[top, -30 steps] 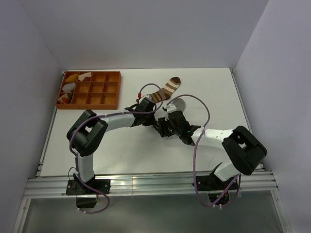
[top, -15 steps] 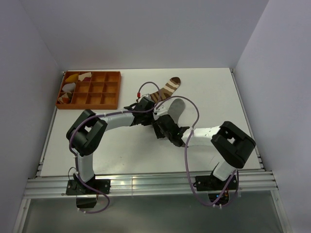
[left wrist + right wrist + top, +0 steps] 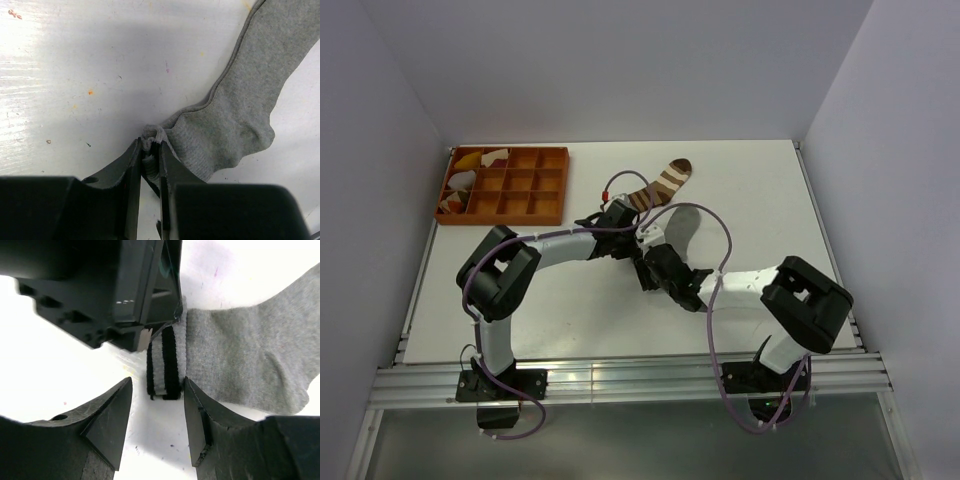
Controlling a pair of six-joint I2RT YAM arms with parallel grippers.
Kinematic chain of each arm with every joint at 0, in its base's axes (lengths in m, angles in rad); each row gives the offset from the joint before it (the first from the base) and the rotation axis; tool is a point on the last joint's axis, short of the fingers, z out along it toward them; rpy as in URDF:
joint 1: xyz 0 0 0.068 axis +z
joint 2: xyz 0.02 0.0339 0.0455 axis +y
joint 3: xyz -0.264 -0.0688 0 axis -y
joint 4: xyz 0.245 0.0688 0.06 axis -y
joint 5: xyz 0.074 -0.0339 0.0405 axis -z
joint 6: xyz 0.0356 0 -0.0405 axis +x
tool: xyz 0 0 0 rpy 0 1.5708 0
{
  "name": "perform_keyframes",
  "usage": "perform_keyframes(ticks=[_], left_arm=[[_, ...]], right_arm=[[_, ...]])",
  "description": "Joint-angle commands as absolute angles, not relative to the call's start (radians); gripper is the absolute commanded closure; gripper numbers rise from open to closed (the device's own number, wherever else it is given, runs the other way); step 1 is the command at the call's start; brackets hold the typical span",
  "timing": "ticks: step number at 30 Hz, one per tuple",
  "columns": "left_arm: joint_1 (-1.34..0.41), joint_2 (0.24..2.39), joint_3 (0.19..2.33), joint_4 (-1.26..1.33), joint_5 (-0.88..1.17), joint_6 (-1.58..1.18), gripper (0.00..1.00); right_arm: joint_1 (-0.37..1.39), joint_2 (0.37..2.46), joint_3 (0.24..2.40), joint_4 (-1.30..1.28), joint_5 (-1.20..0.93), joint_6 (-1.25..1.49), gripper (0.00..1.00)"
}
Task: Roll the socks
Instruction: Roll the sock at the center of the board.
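Observation:
The plain grey sock lies on the white table, its foot reaching away to the upper right. My left gripper is shut on a bunched edge of the sock's cuff end, near the table's middle. In the right wrist view the dark-striped cuff lies folded just beyond my right gripper. That gripper is open, one finger on each side of the cuff, nothing pinched. The left gripper's black body sits right above the cuff. The brown sock with white stripes lies flat further back.
An orange compartment tray stands at the back left, with yellow and white cloth pieces in its left cells. Both arms' purple cables loop over the middle of the table. Walls close in the table at the back and on both sides.
My right arm has swung left, bringing its gripper up to the left gripper and the striped cuff, jaws narrowing slightly. More of the grey sock shows. The left arm has stayed put.

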State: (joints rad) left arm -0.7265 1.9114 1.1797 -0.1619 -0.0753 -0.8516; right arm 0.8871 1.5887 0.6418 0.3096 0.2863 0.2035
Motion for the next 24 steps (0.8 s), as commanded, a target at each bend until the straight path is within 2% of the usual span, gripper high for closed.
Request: perform_keyframes(ticks=[1,9,24], left_arm=[[-0.726,1.933,1.155,-0.170,-0.057,-0.856,1.00],[-0.724,1.940,1.161,-0.181,-0.048,-0.854,1.00],[-0.724,1.936,1.167,-0.202,-0.031,-0.844,1.00]], right_arm=[[0.902,1.502,0.618,0.417,0.308,0.186,0.47],[0.904,1.417,0.493,0.569,0.368,0.155,0.44],[0.946,1.565,0.526,0.646,0.393,0.015,0.44]])
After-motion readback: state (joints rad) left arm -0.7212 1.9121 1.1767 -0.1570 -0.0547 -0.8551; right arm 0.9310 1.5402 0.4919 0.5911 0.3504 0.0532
